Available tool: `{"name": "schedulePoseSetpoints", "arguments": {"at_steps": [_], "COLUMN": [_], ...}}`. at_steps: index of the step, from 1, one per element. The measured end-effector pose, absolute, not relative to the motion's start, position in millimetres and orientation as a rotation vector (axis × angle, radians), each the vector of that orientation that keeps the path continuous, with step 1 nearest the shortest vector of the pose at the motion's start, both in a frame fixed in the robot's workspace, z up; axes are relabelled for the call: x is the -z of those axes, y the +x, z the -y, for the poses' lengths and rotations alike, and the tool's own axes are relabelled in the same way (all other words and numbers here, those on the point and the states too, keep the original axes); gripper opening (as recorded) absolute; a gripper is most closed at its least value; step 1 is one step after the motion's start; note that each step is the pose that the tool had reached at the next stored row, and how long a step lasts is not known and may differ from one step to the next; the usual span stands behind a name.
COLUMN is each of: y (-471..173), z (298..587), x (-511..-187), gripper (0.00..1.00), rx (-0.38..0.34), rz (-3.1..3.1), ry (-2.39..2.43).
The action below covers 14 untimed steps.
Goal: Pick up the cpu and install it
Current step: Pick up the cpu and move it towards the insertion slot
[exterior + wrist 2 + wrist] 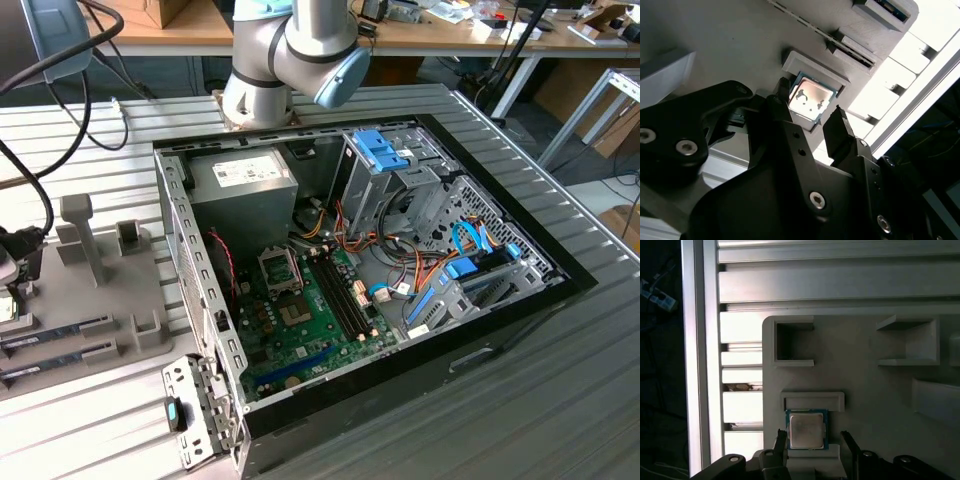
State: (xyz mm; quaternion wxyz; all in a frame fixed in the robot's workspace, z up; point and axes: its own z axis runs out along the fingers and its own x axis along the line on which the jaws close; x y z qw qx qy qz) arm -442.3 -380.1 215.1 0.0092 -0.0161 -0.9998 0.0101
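The cpu (806, 429), a small square chip with a silver top and a thin green edge, lies flat in a raised nest of the grey fixture tray (865, 375). My gripper (812, 441) is open and hangs just above it. One black fingertip is close to one edge of the chip, and the other stands a gap off the opposite edge. In the second wrist view the cpu (810, 100) shines between the two fingers of the gripper (810, 109). In the exterior view the motherboard (320, 320) lies inside the open computer case, its socket frame (280, 268) standing with the lid up.
The grey tray (110, 290) sits at the exterior view's left on the slatted metal table (560, 400), with upright posts and long narrow slots. The arm's base (285, 60) stands behind the case. Drive cages and cable bundles fill the case's right half. The table edge (695, 365) lies near the tray.
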Motion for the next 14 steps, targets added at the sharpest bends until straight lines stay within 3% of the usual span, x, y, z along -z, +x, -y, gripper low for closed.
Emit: {"name": "schedulePoseSetpoints", "arguments": {"at_steps": [14], "y": [-442.3], "z": [380.1], "x": [-211.1], "gripper": [0.54], "rx": [-0.031], "rz": [3.123], "ry": [-0.050]}}
